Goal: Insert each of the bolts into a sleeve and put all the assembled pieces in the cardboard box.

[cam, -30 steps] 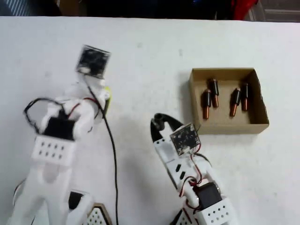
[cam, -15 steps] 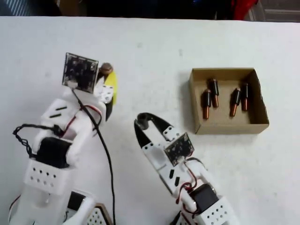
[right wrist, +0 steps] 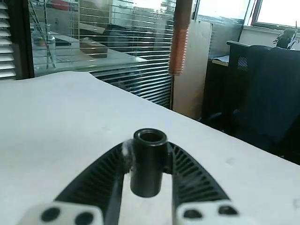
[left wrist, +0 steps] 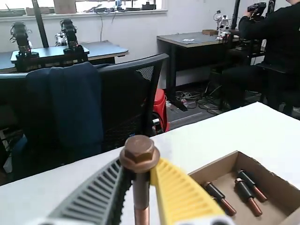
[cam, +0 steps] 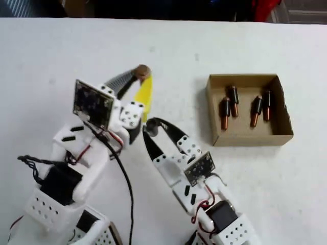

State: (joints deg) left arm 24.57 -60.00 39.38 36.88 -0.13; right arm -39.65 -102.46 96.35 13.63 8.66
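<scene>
swung closer together: left gripper (left wrist: 138,176) clamps a bolt (left wrist: 139,153); right gripper (right wrist: 149,150) grips a sleeve (right wrist: 149,164), seemingly just beneath it

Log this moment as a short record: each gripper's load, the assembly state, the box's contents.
left gripper: shut on bolt, held by its shank
right gripper: shut on sleeve
assembly: bolt not yet in sleeve; the two are apart
cardboard box: four assembled pieces lying inside
surface: white table
</scene>
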